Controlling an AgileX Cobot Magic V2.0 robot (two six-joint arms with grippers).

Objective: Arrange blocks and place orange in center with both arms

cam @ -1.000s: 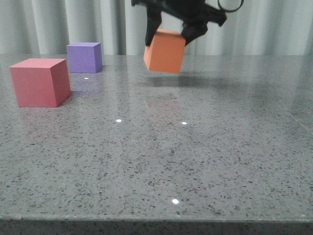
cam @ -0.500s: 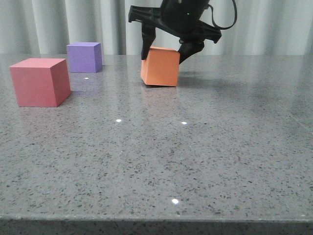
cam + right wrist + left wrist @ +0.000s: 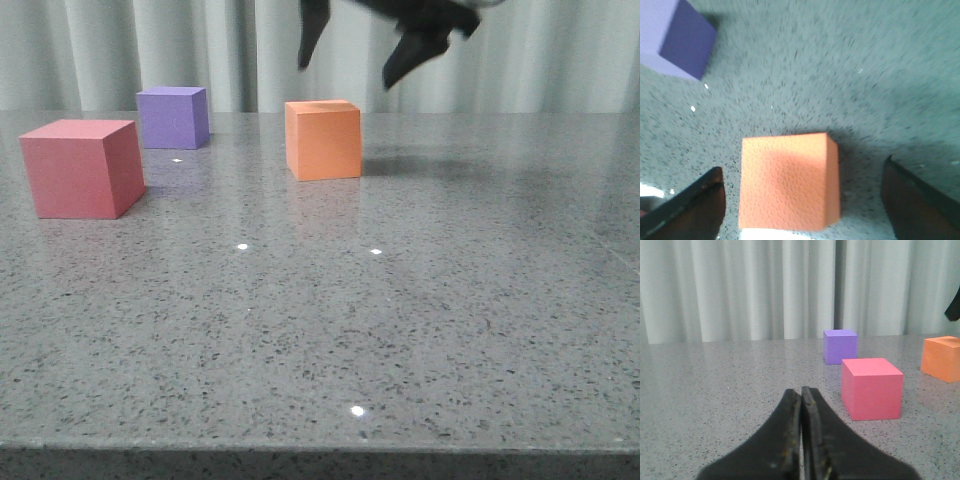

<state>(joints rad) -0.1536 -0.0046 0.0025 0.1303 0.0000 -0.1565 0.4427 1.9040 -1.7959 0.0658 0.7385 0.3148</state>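
Grey speckled table [image 3: 420,330], bare across the whole near half and toward the right edge. Toward the far left corner, the red-pink cube [image 3: 82,167] and, behind it nearer the far edge, the purple cube [image 3: 173,117], apart from each other. Both exactly where they stood a second ago.

Changed: the orange cube [image 3: 323,139]. A second ago lifted and tilted in the right gripper; half a second ago lowered to the surface with the fingers around it; now flat on the table near the far edge, about midway between the left and right edges, upright, nothing touching it. Well apart from the purple cube to its left.

Right gripper [image 3: 362,45] now risen above the orange cube, fingers spread apart, empty; in the right wrist view the two fingers straddle the cube from above with clear gaps on both sides. Release done, then, and arm pulling away upward.

Left gripper [image 3: 801,405] low over the left part of the table, fingers pressed together, holding nothing, pointed at bare table, the red-pink cube off to the right of the fingers.

Meaning for the task, as a judgement: orange placed, but not yet in the center of a row, since both other cubes sit to its left. Probably one cube still to be carried to its right side.
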